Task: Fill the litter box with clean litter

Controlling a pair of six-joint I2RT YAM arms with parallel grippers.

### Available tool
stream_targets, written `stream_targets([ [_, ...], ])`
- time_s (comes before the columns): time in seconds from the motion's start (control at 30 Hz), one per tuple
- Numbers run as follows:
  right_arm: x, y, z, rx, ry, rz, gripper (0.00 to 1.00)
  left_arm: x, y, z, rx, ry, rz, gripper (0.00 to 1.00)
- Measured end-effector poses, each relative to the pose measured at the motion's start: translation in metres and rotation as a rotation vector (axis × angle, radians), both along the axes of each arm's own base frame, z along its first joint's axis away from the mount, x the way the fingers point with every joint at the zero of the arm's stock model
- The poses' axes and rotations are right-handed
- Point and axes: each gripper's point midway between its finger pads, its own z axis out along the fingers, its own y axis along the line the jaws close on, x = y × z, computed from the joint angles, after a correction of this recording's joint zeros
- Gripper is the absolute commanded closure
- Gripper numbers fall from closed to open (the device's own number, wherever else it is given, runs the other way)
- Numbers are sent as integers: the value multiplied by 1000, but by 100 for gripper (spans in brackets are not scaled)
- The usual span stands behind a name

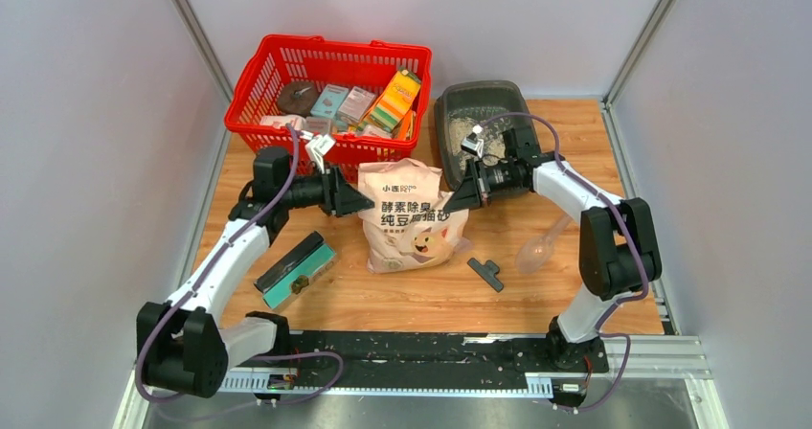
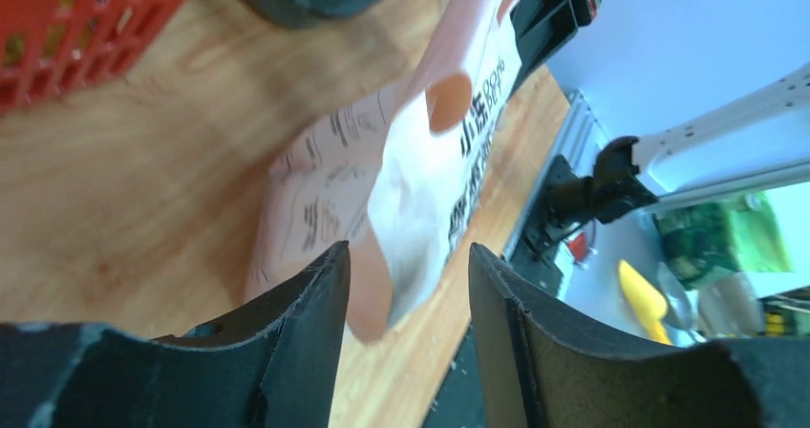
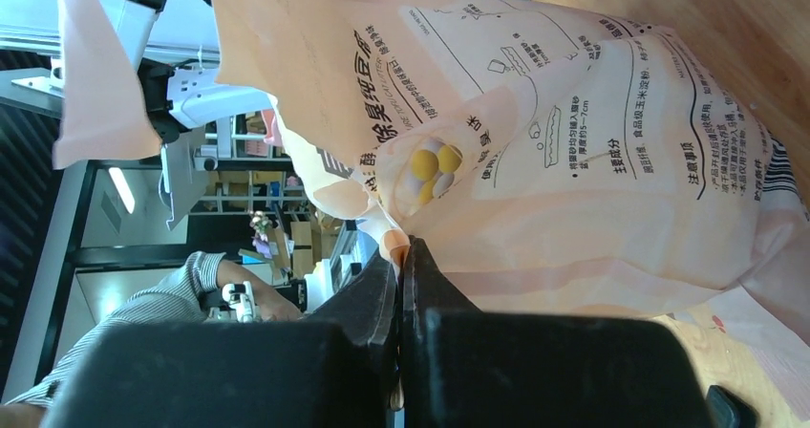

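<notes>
The pinkish-beige bag of clean litter (image 1: 412,214) stands upright on the wooden table, in front of the dark grey litter box (image 1: 442,132). Pale granules (image 1: 462,128) lie inside the box. My left gripper (image 1: 370,202) is at the bag's left edge and open. In the left wrist view the bag's top corner (image 2: 411,189) hangs between the spread fingers (image 2: 320,294) of the left gripper (image 2: 409,266), unpinched. My right gripper (image 1: 445,206) is at the bag's right edge. The right wrist view shows that gripper (image 3: 401,251) shut on a fold of the bag (image 3: 592,160).
A red mesh basket (image 1: 287,56) with several packages stands at the back left, just left of the litter box. A teal-and-black box (image 1: 295,269) lies front left of the bag. A clear plastic scoop (image 1: 541,247) and a small dark T-shaped piece (image 1: 486,273) lie front right.
</notes>
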Motion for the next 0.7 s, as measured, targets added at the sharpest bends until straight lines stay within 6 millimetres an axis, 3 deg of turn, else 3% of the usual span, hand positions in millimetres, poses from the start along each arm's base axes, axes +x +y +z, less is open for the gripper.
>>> stream_targets([
  [0.33, -2, 3, 0, -4, -4, 21, 100, 25, -27, -15, 24, -107, 13, 45],
  [0.43, -3, 3, 0, -6, -4, 23, 100, 23, -32, -16, -7, -103, -9, 65],
  [0.47, -3, 3, 0, -6, -2, 23, 100, 21, -34, -16, -16, -100, -25, 85],
  [0.5, -4, 3, 0, -7, 0, 23, 100, 18, -36, -16, -24, -92, -42, 92],
  [0.7, -3, -2, 1, 0, 8, 16, 100, 14, -29, -17, -82, 105, -28, 100],
])
